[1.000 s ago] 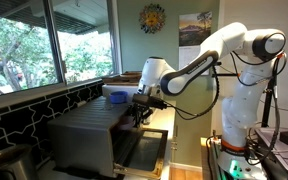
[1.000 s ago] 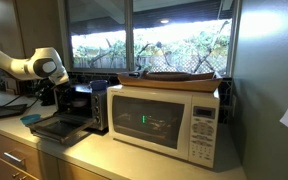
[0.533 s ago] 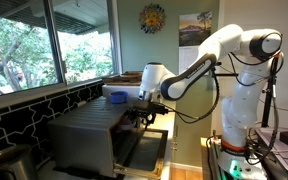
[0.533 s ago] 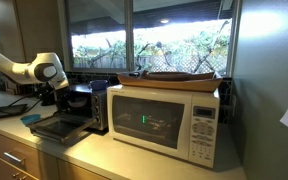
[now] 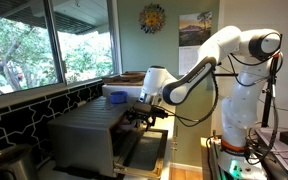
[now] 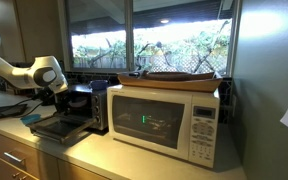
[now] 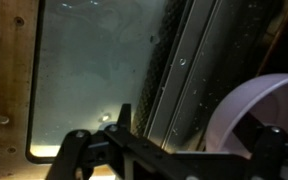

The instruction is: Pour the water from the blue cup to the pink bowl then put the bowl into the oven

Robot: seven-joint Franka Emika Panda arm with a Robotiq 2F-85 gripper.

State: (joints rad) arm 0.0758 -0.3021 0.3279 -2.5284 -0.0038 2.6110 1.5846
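The dark-grey oven [image 5: 84,135] [image 6: 82,103] stands with its glass door [image 7: 94,70] dropped flat. In the wrist view the pale pink bowl [image 7: 252,108] sits at the right, past the door's hinge edge, partly behind my right finger. My gripper [image 7: 174,160] [image 5: 139,117] hangs low at the oven's mouth, open, with its fingers [image 7: 76,150] spread wide and nothing clamped between them. In both exterior views the blue cup [image 5: 115,96] [image 6: 32,118] rests on top of the oven, away from the gripper. The bowl itself is partly visible in one of the exterior views.
A white microwave [image 6: 164,120] with a flat tray on top stands beside the oven. Windows [image 5: 24,50] run along the counter's back behind a dark tiled splashback. The open door [image 6: 52,128] ends short of the counter's front edge.
The jaws have spread from nearly shut to wide apart, letting go of the pink bowl. The wrist has sunk slightly at the oven's mouth.
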